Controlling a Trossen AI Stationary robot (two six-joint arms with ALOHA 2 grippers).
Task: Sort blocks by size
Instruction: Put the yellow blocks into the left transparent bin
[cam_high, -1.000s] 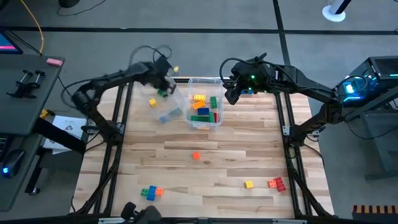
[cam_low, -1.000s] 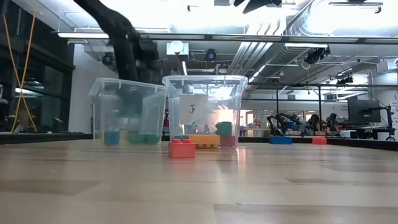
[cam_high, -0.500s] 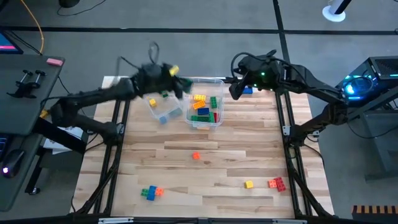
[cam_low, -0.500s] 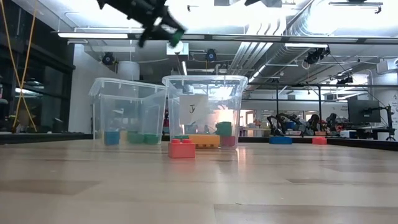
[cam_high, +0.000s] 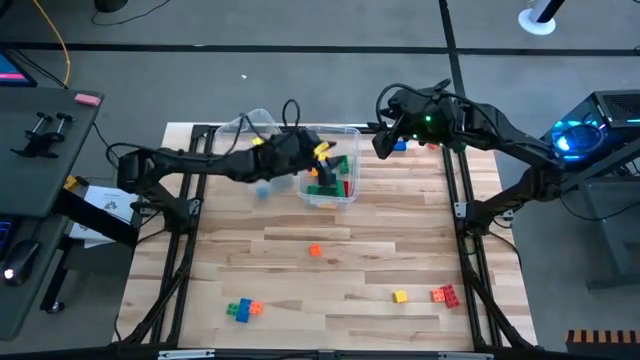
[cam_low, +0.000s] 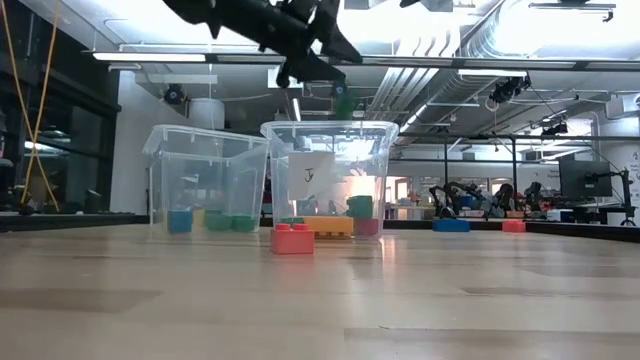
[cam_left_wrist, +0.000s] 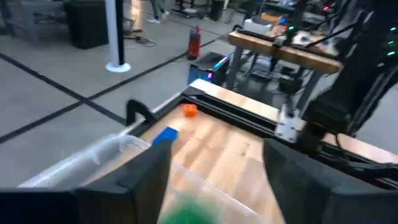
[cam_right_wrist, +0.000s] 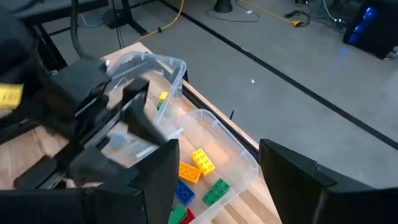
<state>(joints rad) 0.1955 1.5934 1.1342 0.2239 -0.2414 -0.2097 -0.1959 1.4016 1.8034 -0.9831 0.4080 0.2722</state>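
Green block (cam_low: 343, 103) being released from the left gripper (cam_high: 318, 166) — above the right-hand clear bin (cam_high: 351, 134).
Right gripper (cam_high: 381, 146) hovers just beside that bin — fingers spread, empty.

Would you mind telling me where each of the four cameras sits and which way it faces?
High: overhead, straight down; both arms, left tool over right-hand bin.
Low: table height, level across; red block, bins, left arm above.
Left wrist: past own fingers; blue block.
Right wrist: past own fingers; bins, left arm.
Shared: that bin shows in high, low, right wrist.
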